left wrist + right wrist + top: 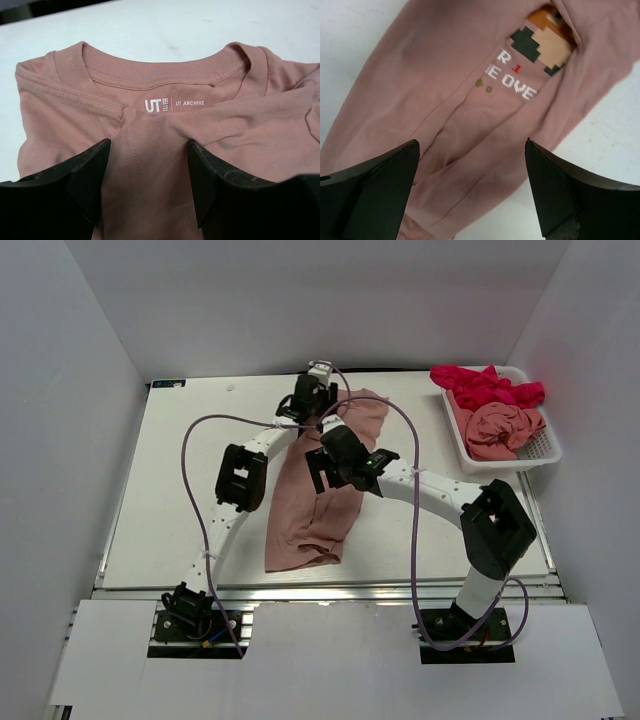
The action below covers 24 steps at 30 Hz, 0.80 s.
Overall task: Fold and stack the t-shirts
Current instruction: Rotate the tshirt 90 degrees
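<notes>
A salmon-pink t-shirt (pixel 310 510) lies lengthwise on the table, bunched narrow, with its collar at the far end. My left gripper (pixel 318 380) hovers at that collar. In the left wrist view the gripper (pixel 149 145) is open, its fingers standing either side of the cloth just below the neck label (pixel 172 105). My right gripper (pixel 325 475) is over the shirt's middle. In the right wrist view the gripper (pixel 472 142) stands wide open above wrinkled pink cloth (pixel 445 75), and a pixel-art chest print (pixel 535 50) shows beyond it.
A white mesh basket (pixel 548 455) stands at the back right. It holds a crumpled magenta-red t-shirt (pixel 485 385) and a crumpled pink one (pixel 500 428). White walls close the table on the left, back and right.
</notes>
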Each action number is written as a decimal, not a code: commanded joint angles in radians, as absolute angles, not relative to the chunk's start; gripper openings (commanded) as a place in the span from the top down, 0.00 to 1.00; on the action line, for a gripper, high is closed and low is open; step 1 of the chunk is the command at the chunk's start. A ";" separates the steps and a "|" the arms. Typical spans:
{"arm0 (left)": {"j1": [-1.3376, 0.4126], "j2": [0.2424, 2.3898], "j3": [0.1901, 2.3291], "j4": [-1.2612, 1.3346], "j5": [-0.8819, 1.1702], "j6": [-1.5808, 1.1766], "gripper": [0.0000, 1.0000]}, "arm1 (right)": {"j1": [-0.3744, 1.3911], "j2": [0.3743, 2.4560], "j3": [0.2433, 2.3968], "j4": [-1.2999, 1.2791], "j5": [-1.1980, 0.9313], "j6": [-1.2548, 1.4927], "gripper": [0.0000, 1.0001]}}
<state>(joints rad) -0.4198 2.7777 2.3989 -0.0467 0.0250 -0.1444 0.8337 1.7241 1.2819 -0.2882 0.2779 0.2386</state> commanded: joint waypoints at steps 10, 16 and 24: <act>-0.408 2.442 2.232 -0.075 -0.209 -0.055 0.29 | 0.942 1.539 1.174 -0.281 0.325 0.308 0.11; -0.255 2.219 2.106 -0.176 -0.170 -0.172 0.31 | 1.009 1.413 1.105 -0.310 0.363 0.368 0.11; -0.245 1.847 1.484 -0.008 -0.002 -0.140 0.29 | 1.086 1.347 0.993 -0.428 0.451 0.508 0.11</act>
